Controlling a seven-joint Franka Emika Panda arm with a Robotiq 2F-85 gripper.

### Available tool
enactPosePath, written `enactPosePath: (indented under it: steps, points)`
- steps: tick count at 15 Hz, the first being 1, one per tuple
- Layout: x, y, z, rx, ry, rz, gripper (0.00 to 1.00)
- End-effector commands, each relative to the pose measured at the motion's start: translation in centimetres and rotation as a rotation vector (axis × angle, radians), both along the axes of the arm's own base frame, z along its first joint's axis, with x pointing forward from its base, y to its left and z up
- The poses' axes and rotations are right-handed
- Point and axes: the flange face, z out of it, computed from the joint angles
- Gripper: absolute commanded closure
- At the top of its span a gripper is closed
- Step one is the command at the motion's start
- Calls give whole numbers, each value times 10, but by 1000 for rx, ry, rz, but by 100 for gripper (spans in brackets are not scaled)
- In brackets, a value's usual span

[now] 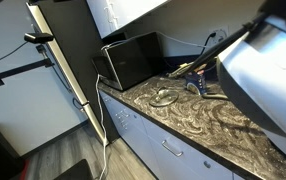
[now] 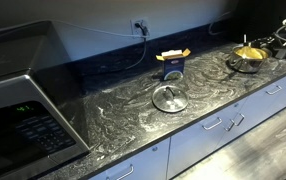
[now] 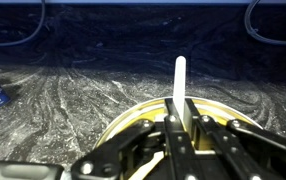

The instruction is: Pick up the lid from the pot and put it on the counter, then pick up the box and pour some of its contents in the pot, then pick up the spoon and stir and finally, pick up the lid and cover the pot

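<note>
The lid [image 1: 163,97] lies on the counter [image 1: 198,125] near the black microwave [image 1: 128,58]; the white arm [image 1: 268,75] looms blurred.

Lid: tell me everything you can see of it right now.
The lid is a small round disc of clear glass with a metal rim and a centre knob. It lies flat on the counter, the marbling showing through, between the blue box and the front edge, apart from the box and well off the pot. Both exterior views show it. Only the counter touches it; the gripper, shut on the spoon, is over the pot.
</note>
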Motion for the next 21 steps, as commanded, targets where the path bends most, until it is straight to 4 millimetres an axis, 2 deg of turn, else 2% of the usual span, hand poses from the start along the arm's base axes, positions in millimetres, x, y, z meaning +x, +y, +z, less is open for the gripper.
enactPosePath:
  steps: [1, 5, 8, 11, 21]
  points:
    - [-17, 2, 24, -33, -19, 22, 97]
    - [-35, 2, 58, -112, -68, 58, 97]
    - [-40, 13, 83, -150, -103, 128, 97]
    - [-35, 34, 98, -183, -111, 223, 97]
    - [4, 114, 130, -343, -101, 538, 97]
